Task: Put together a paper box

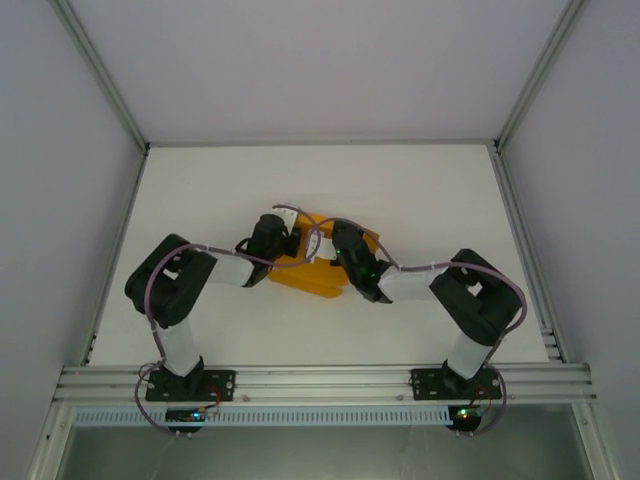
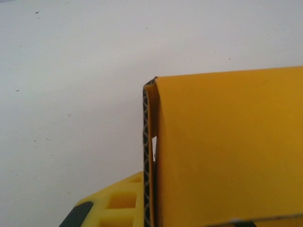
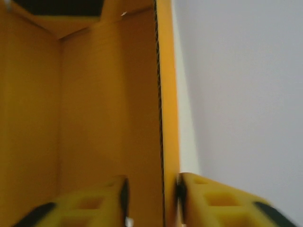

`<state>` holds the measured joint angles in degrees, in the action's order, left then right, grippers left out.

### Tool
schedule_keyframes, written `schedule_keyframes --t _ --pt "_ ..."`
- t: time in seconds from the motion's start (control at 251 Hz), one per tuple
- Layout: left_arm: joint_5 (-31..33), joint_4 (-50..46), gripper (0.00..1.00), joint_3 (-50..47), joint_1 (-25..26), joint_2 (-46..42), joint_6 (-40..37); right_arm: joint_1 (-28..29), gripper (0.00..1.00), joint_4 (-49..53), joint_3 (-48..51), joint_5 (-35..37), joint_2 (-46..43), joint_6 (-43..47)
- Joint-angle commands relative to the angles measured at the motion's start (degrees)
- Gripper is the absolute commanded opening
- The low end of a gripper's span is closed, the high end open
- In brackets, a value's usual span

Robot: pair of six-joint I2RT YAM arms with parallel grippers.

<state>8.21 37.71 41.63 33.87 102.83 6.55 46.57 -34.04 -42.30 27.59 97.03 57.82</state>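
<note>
The orange-yellow corrugated-card paper box (image 1: 318, 272) lies part-folded between the two grippers on the white table (image 1: 430, 200). The right gripper (image 3: 152, 185) straddles one box wall, with one yellow finger (image 3: 99, 201) inside the box and the other outside against the card. It is not pinching it. The left gripper (image 1: 284, 230) meets the box's other end, a panel edge just right of its visible finger (image 2: 113, 203). It grips the card.

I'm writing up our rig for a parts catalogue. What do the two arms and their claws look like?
The left arm and right arm match: white links between bulky black joint housings, a thin purple cable looping along each, black bases with small lights. The claw fingers are yellow plastic with square recessed pockets and black inner pads.
</note>
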Motion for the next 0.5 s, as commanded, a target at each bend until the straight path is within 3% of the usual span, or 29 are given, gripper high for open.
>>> schedule_keyframes --t 0.0,0.024,0.04,0.168,0.279,0.375,0.495 --pt "0.7 0.3 0.0 -3.1 -0.6 -4.1 2.3 -0.8 0.77 6.8 0.2 1.2 -5.1 -11.8" --pt "0.0 -0.3 0.0 -3.4 -0.7 -5.0 2.6 -1.1 0.96 7.2 0.6 1.4 -6.8 -13.9" --pt "-0.4 -0.9 0.0 -3.5 -0.7 -5.6 2.9 -1.2 0.98 7.7 0.9 1.6 -7.8 -15.3" --pt "-4.5 -6.4 0.0 -3.5 -1.6 -10.1 5.5 -2.8 0.99 25.7 -1.1 -2.3 -17.4 -31.1" --pt "-10.7 -9.0 0.0 -4.1 -3.3 -13.6 7.9 -7.7 0.99 40.1 -2.9 -16.7 -24.3 -42.9" --pt "-18.4 -9.2 0.0 -4.6 -5.0 -15.8 9.5 -11.9 0.97 42.0 -1.4 -29.5 -27.7 -46.3" --pt "-21.9 -11.6 0.0 -3.9 -5.3 -17.3 9.1 -13.1 0.89 42.9 -2.4 -34.6 -28.8 -47.9"
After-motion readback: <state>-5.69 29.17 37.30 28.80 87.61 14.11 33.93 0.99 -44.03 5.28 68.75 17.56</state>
